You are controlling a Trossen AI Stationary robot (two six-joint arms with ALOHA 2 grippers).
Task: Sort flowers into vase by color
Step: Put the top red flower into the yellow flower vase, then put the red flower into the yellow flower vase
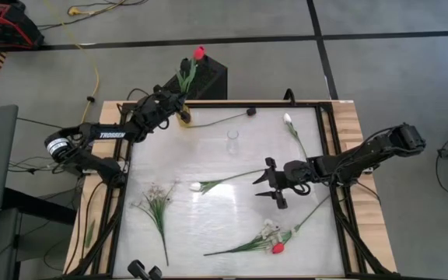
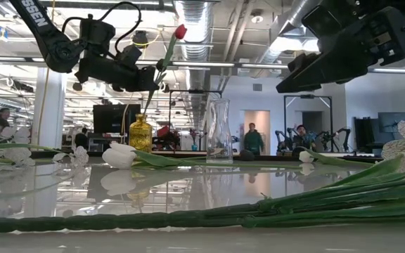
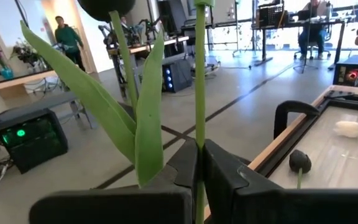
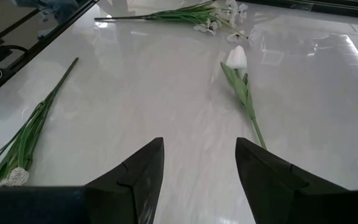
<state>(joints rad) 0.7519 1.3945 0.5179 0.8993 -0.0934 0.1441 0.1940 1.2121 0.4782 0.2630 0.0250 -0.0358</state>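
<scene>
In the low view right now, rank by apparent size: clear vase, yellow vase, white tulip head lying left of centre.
1. Clear vase, tallest.
2. Yellow vase, shorter.
3. White tulip head, looks smallest, though not far off the yellow vase.
The three lie at different depths, so this is only apparent size.

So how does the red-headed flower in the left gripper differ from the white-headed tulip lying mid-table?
The red-headed flower is lifted off the table, pinched by its stem in the shut left gripper, above the yellow glass vase. The white-headed tulip lies flat on the table, untouched, in front of the open right gripper. Head colours differ: red against white. Both have thin green stems with long leaves.
</scene>
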